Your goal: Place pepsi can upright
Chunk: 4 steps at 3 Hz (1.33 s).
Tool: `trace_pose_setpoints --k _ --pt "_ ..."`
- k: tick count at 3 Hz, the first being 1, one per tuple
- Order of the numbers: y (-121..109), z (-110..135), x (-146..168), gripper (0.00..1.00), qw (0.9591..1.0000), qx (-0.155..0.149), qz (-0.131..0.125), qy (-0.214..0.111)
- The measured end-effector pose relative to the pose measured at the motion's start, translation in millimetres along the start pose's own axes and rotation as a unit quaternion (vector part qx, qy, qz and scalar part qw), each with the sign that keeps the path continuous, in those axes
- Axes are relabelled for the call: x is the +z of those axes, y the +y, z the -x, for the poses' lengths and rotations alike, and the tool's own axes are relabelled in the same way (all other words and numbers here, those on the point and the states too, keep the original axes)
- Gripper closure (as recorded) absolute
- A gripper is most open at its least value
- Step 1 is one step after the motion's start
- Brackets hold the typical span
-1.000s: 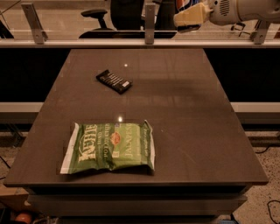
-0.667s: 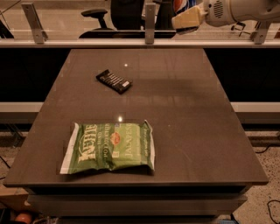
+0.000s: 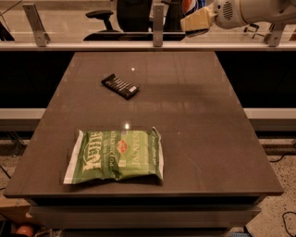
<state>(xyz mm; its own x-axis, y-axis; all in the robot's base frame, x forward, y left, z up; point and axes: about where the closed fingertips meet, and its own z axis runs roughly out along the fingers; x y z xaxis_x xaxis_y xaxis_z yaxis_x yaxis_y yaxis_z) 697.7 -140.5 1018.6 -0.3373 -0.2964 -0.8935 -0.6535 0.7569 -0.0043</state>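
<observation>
My gripper is at the top of the camera view, right of centre, high above the far edge of the dark table. It is shut on the pepsi can. Only a blue, red and white part of the can shows, at the top edge, behind a cream finger. The rest of the can is cut off by the frame. The white arm runs off to the upper right.
A flat black packet with white stripes lies at the back left of the table. A green chip bag lies at the front left. A rail with metal posts and office chairs stand behind the table.
The gripper has barely moved, and the can's blue and red side is still in view.
</observation>
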Motion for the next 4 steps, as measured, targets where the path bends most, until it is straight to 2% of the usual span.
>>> trace_pose_setpoints --k 1,3,4 --pt "-3.8 0.4 8.2 1.00 0.9995 -0.015 0.001 -0.029" --pt "-14.8 -3.4 22.3 1.00 0.9948 -0.052 0.011 -0.087" --pt "-25.5 -10.6 30.1 1.00 0.9931 -0.063 0.010 -0.098"
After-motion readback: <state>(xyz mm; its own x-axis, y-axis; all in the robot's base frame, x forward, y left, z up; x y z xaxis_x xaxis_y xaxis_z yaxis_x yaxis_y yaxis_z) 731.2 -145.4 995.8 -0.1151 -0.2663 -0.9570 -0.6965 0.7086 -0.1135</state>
